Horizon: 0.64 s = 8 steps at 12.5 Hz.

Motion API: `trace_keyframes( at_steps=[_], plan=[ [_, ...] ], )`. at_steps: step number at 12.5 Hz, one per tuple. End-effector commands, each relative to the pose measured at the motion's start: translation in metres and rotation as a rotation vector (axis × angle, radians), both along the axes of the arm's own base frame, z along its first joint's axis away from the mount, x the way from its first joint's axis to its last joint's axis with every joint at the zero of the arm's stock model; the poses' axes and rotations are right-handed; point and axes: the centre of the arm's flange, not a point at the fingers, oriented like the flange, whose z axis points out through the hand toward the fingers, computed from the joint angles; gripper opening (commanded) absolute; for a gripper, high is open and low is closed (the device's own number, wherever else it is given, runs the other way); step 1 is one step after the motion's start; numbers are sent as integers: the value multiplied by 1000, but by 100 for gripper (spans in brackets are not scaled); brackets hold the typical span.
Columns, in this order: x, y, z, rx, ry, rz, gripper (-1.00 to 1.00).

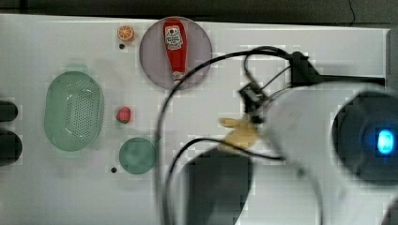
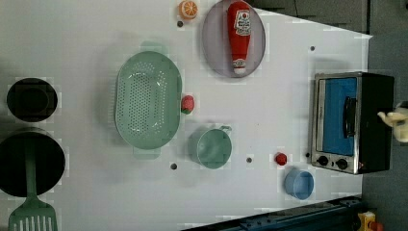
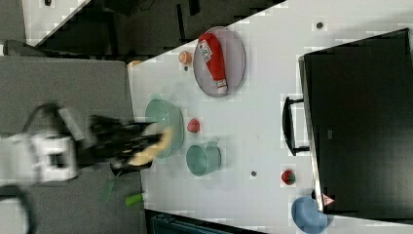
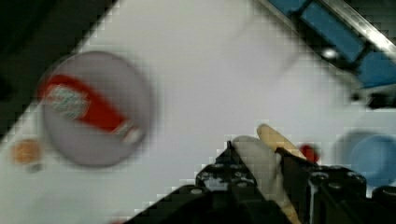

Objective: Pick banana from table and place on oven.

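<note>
The white table (image 2: 269, 96) stretches under everything I see. On it, at the left view's right, stands the toaster oven (image 2: 351, 122), black-topped with a silver frame, bluish glass door and black knobs; in the right view its dark top (image 3: 360, 126) takes up the right side, the door handle pointing toward the table's middle. My own pale arm (image 1: 309, 126) crosses the top view's right, trailing black cables.

Next in size comes the green perforated colander (image 2: 146, 98), at the left view's left of centre. A grey plate (image 2: 233, 38) lies near the left view's upper edge, bearing a red ketchup bottle (image 2: 239, 36). A green cup (image 2: 211, 147) sits just beside the colander's lower right in the left view, and a blue bowl (image 2: 298, 184) rests near the oven's knob end. At the left view's far left are two dark pans, the lower one with a green spatula (image 2: 31, 211) across it.

My gripper (image 4: 261, 177) is clamped on the banana (image 4: 266, 163), pale yellow with a whitish tip, lifted clear of the table. In the top view the banana (image 1: 240, 133) hangs at my wrist end; in the left view its tip (image 2: 397, 120) shows at the right edge, past the oven.

Smallest are an orange slice (image 2: 188, 9) beside the plate, a strawberry (image 2: 187, 104) touching the colander's rim in the left view, and a small red fruit (image 2: 280, 158) near the oven's front.
</note>
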Motion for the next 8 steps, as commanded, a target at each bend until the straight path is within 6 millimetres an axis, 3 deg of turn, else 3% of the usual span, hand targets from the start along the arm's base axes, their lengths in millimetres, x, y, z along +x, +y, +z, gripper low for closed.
trace_keyframes(
  at_steps=[1,5,8],
  plan=[
    [-15,-115,-52,2,87,84,-47],
    [-30,-220,-92,-85,51,239,-47],
    [-40,-256,-119,-107,92,284,-38]
  ],
)
